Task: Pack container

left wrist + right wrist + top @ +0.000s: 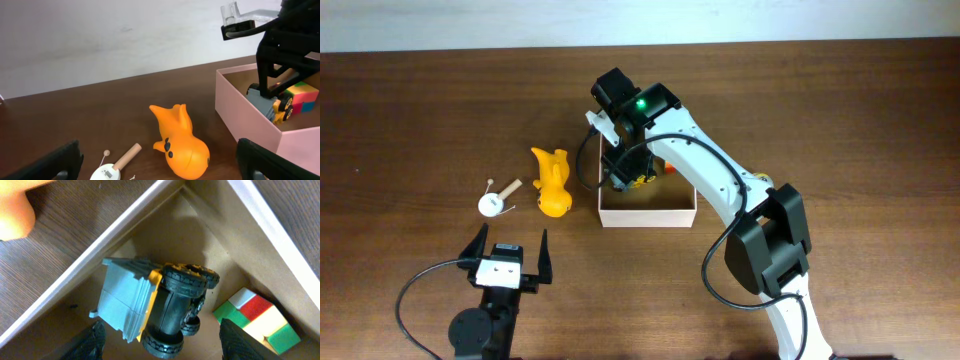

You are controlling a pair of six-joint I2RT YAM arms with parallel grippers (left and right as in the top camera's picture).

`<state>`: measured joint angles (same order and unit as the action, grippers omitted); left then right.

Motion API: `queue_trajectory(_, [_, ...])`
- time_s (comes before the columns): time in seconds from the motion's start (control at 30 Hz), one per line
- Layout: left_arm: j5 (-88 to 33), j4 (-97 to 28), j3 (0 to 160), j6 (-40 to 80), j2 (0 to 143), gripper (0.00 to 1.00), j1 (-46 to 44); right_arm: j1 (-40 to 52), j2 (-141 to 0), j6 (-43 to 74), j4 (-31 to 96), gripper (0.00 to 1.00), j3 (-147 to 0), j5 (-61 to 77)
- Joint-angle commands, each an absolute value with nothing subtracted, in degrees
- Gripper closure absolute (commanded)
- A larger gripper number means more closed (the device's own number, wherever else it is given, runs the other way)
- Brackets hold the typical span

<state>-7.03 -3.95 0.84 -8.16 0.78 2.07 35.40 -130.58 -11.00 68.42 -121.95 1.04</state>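
Observation:
The container is a square shallow box with white walls and a tan inside, at the table's middle; it also shows in the left wrist view and the right wrist view. Inside lie a toy truck with a grey bed, on its side, and a coloured cube. My right gripper is open, reaching down into the box with a finger on either side of the truck. My left gripper is open and empty near the front edge.
An orange duck-like toy lies left of the box, also in the left wrist view. A small white round gadget with a wooden handle lies further left. A white wall runs along the table's back edge.

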Motion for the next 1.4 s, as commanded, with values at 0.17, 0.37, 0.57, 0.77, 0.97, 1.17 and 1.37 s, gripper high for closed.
queue_trajectory(0.17, [-6.6, -4.1, 0.5, -9.1, 0.3, 0.01, 2.2, 35.6, -135.3, -11.6, 68.2, 0.33, -123.0, 1.9])
queue_trajectory(0.37, [-6.6, -4.1, 0.5, -9.1, 0.3, 0.01, 2.3, 35.4, -135.5, -11.6, 67.4, 0.33, -123.0, 0.2])
queue_trajectory(0.57, [-6.6, -4.1, 0.5, -9.1, 0.3, 0.01, 2.3, 34.0, -135.5, -11.6, 67.4, 0.34, -123.0, 0.2])
queue_trajectory(0.77, [-6.6, -4.1, 0.5, -9.1, 0.3, 0.01, 2.3, 32.1, -135.5, -10.5, 67.3, 0.42, -123.0, -1.3])
queue_trajectory(0.97, [-6.6, -4.1, 0.5, -9.1, 0.3, 0.01, 2.3, 30.7, -135.5, -10.4, 67.3, 0.44, -123.0, -1.3])
queue_trajectory(1.17, [-6.6, -4.1, 0.5, -9.1, 0.3, 0.01, 2.3, 30.4, -135.5, -10.5, 67.5, 0.6, -123.0, -1.2])
queue_trajectory(1.37, [-6.6, -4.1, 0.5, -9.1, 0.3, 0.01, 2.2, 30.8, -135.4, -10.5, 67.7, 0.72, -123.1, -0.4])
